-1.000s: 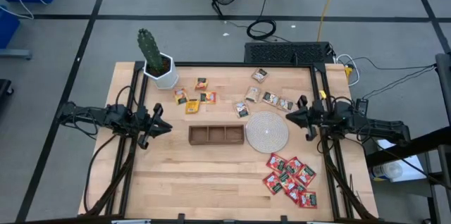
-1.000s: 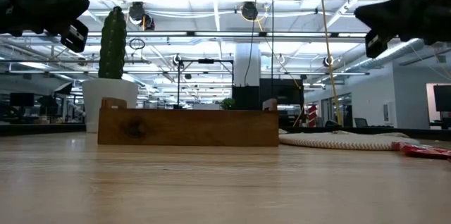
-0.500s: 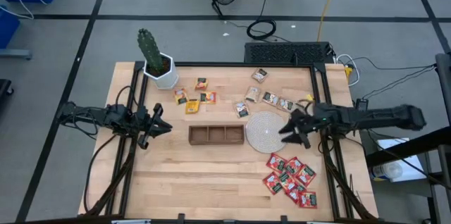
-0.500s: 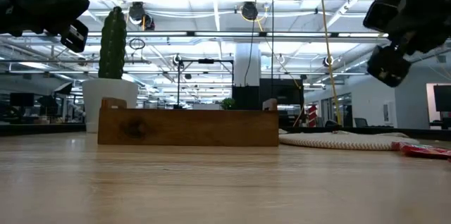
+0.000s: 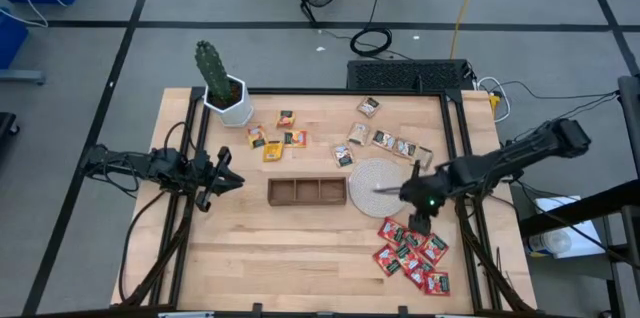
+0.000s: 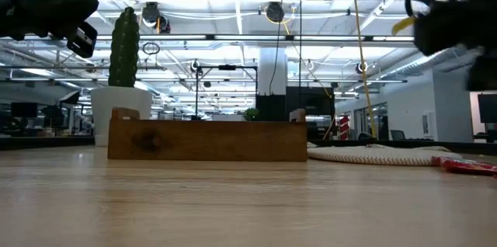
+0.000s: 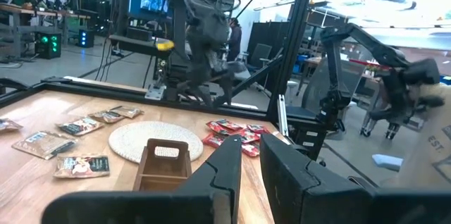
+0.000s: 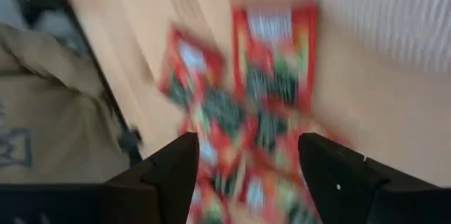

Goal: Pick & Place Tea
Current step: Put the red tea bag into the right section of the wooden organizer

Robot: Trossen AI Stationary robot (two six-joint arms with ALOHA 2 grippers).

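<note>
1. Right gripper (image 5: 421, 220) reaches out over the table's right half, just above the back end of the red tea sachets (image 5: 412, 254), beside the edge of the round whitish disc (image 5: 379, 186).
2. Right wrist view: the two dark fingers (image 8: 163, 171) stand clearly apart with nothing between them; red sachets (image 8: 271, 62) lie spread on the wood right below, blurred. No contact visible.
3. Red sachets form an overlapping cluster at the front right of the table, by the right frame rail.
4. Yellow-orange sachets (image 5: 272, 139) sit in a small loose group at the back, just right of the cactus pot (image 5: 232, 101).
5. Tan/brownish sachets (image 5: 378, 136) are scattered at the back right, behind the disc; one lies just beside the disc's back-left edge.
6. Wooden three-compartment tray (image 5: 307, 191) is at table centre, just left of the disc; all compartments look empty in the high view.
7. Left gripper (image 5: 226, 176) waits at the left edge of the table, left of the tray, off the surface. Left wrist view: its fingers (image 7: 227, 170) sit close together with only a narrow slit, holding nothing.
8. Low view: tray (image 6: 207, 140) in the middle, cactus (image 6: 124, 39) behind its left end, disc edge (image 6: 373, 154) and one red sachet (image 6: 470, 166) at the right. Left gripper (image 6: 54, 10) hangs at top left; the right arm (image 6: 460, 26) is a dark blur at top right.
9. Left wrist view also shows the right arm (image 7: 200, 37) far off, bent over the red sachets (image 7: 232, 132).
</note>
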